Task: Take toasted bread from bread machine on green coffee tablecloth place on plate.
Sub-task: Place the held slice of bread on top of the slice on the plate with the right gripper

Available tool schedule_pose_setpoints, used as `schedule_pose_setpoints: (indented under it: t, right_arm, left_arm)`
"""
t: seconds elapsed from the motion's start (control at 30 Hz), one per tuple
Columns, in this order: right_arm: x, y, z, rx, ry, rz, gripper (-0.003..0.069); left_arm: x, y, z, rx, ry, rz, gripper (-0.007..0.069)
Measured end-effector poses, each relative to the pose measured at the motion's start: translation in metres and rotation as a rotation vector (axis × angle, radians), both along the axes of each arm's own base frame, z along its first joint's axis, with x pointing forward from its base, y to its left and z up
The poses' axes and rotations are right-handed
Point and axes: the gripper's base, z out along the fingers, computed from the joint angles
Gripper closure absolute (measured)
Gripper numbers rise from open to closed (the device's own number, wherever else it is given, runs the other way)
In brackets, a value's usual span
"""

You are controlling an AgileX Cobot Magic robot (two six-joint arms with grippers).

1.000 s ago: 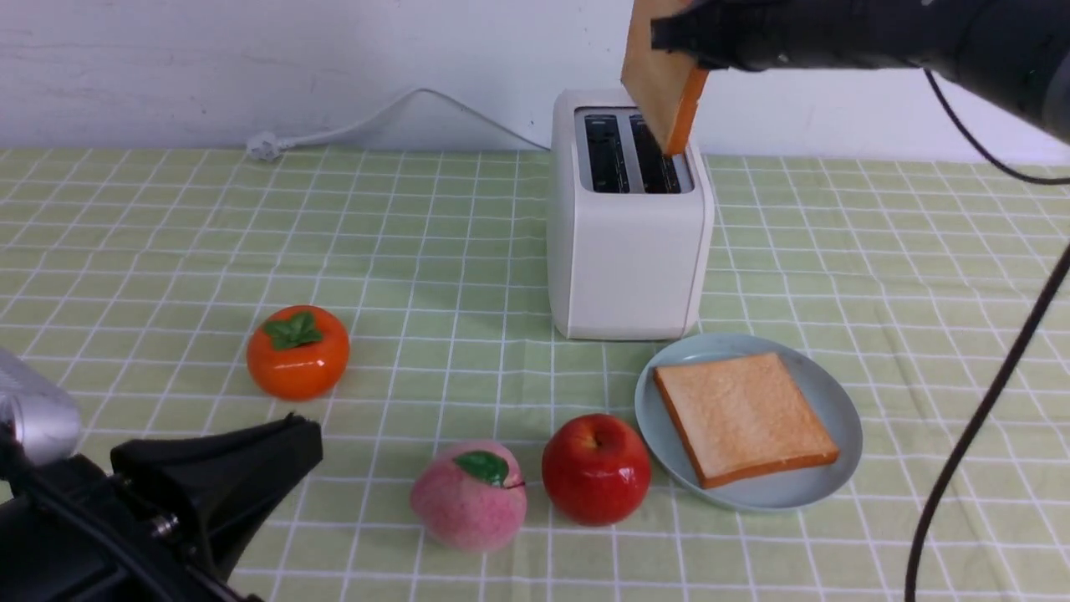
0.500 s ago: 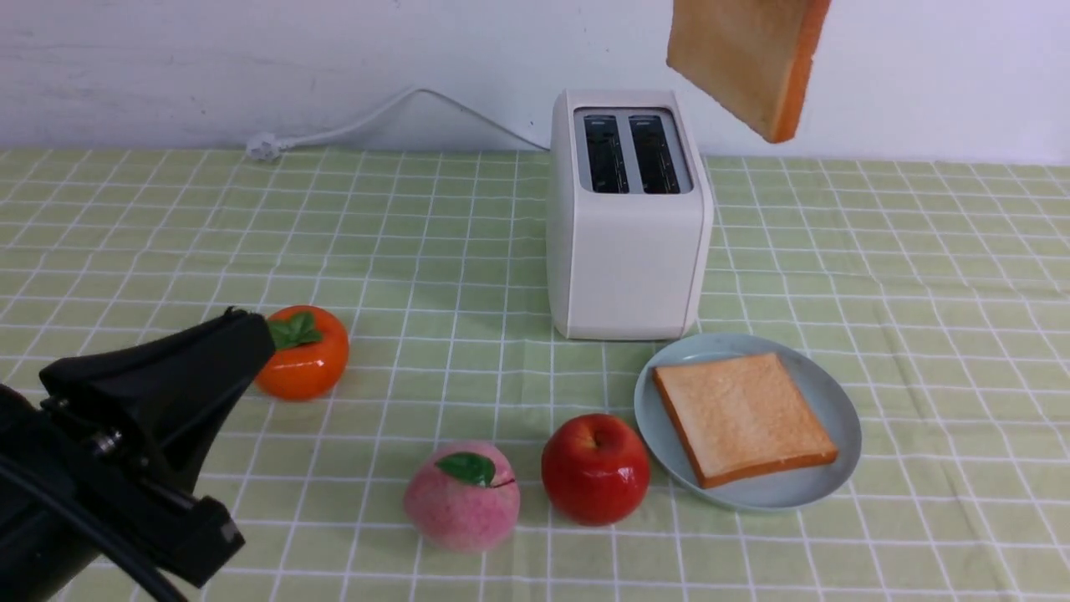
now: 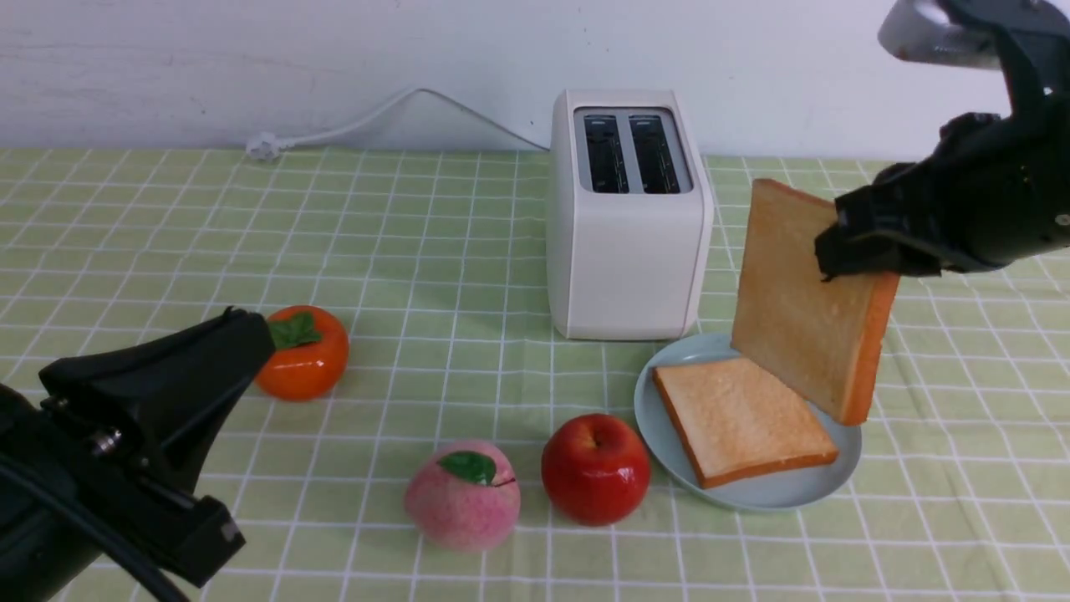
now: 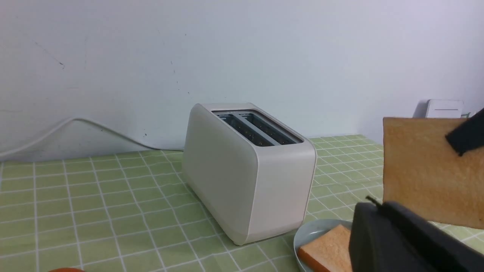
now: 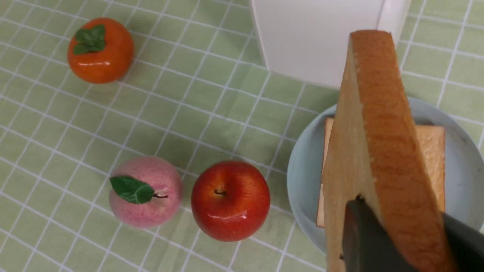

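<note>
Now the right gripper point(image 3: 853, 238) is pinching one toast slice point(image 3: 802, 301) upright above the plate point(image 3: 756, 495). The left gripper's jaws are staying closed.

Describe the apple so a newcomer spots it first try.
From the toaster, come toward the robot to the plate. Just left of the plate sits the apple: round, glossy deep red, leafless, unlike the pink peach and orange persimmon.

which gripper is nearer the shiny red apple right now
Right, as far as the views show: the right gripper, clamping upright toast, hangs beyond and to the right of the shiny red apple; the black left gripper is well to its left.
</note>
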Motion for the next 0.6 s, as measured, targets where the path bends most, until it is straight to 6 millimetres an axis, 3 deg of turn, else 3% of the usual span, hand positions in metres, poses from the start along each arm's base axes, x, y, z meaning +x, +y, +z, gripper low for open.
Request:
schedule_pose_setpoints:
  t: [0.33, 0.6]
  right_arm:
    - [0.038, 0.012, -0.053, 0.067, 0.167, 0.083, 0.0534]
    - [0.065, -0.017, -0.075, 0.208, 0.284, 0.048, 0.0534]
  left_arm:
    - [0.0, 0.0, 0.0, 0.0, 0.001, 0.0, 0.0632]
    - [0.0, 0.0, 0.0, 0.0, 0.001, 0.0, 0.0631]
